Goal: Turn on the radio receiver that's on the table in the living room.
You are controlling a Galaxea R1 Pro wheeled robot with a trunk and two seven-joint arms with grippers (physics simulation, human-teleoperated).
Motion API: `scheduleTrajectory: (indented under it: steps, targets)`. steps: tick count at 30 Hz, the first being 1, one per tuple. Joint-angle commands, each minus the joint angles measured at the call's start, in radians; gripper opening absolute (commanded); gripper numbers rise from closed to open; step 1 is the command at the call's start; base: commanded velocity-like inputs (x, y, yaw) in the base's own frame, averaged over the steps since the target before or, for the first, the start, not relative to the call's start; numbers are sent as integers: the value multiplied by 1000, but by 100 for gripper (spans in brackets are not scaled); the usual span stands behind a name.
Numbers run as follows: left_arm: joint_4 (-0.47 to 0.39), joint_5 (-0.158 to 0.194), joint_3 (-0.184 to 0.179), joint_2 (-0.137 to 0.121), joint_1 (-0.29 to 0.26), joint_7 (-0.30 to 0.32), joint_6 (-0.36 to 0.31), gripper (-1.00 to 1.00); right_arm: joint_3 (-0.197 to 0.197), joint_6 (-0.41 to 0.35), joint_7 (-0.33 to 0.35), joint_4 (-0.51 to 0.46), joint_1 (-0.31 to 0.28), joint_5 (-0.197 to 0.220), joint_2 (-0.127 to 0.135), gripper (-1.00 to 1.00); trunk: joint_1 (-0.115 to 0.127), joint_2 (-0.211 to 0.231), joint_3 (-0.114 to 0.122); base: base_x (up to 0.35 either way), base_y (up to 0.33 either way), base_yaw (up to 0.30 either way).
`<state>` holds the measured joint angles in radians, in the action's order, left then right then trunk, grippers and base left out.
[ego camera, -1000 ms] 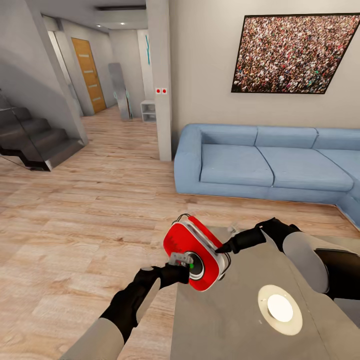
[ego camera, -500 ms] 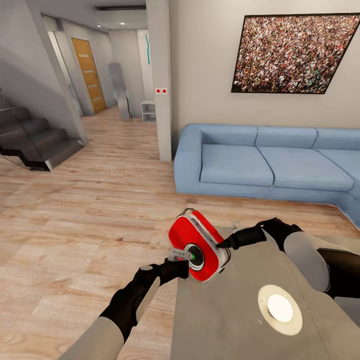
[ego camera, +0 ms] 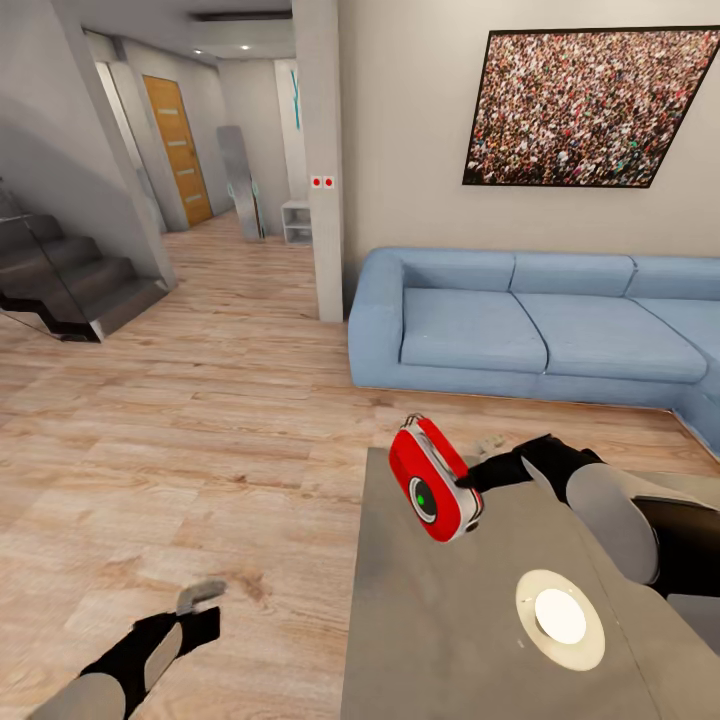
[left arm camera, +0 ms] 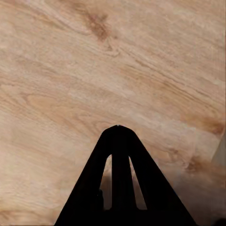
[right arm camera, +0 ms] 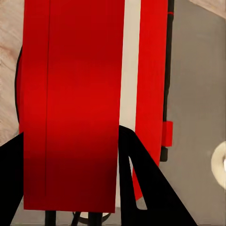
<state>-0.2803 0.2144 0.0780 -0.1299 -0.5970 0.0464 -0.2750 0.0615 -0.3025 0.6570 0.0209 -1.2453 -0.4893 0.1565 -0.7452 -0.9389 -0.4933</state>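
While the right pincer [ego camera: 472,484] clamps the radio receiver [ego camera: 433,480], the left pincer [ego camera: 200,594] sits together above floor [ego camera: 150,470].

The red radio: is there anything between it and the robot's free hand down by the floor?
Nothing visible. The left gripper hangs over the bare wood floor, off the table edge. Only open air and the table's near corner lie between it and the radio receiver, which the right gripper holds tilted above the table.

A low glossy grey table [ego camera: 440,640] stands on the wood plank floor [ego camera: 180,450]. A flat round white disc [ego camera: 560,617] lies on it.
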Motion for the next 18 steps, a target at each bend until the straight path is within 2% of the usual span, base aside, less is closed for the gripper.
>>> scheduleTrajectory:
  steps: [1, 2, 4, 6, 13, 15, 18]
  targets:
    - [76, 2, 2, -11, -1, -1, 47, -100, 12, -2, 0, -1, 0, 4, 0, -100, 0, 0, 0, 0, 0, 0]
    - [249, 1, 4, -25, 0, -2, 178, -100, 11, -30, -1, -1, 0, 4, -1, -100, 0, 0, 0, 0, 0, 0]
    - [317, 0, 5, -28, 5, -2, 259, -100, 11, -91, -1, -1, 0, -2, -1, -100, 0, 0, 0, 0, 0, 0]
    - [347, 0, 4, -23, 19, -2, 303, -100, 11, -153, -2, -1, 0, -5, -1, -100, 0, 0, 0, 0, 0, 0]
    - [361, -2, 3, -26, 40, 2, 325, -100, 11, -187, -16, 1, 0, 2, -5, -100, 0, 0, 0, 0, 0, 0]
    - [361, -2, 3, -25, 42, 2, 326, -100, 12, -190, -86, 11, 0, 6, -14, -100, 0, 0, 0, 0, 0, 0]
    - [362, -2, 3, -27, 43, 3, 326, -100, 12, -191, -117, 27, 0, 8, -19, -100, 0, 0, 0, 0, 0, 0]
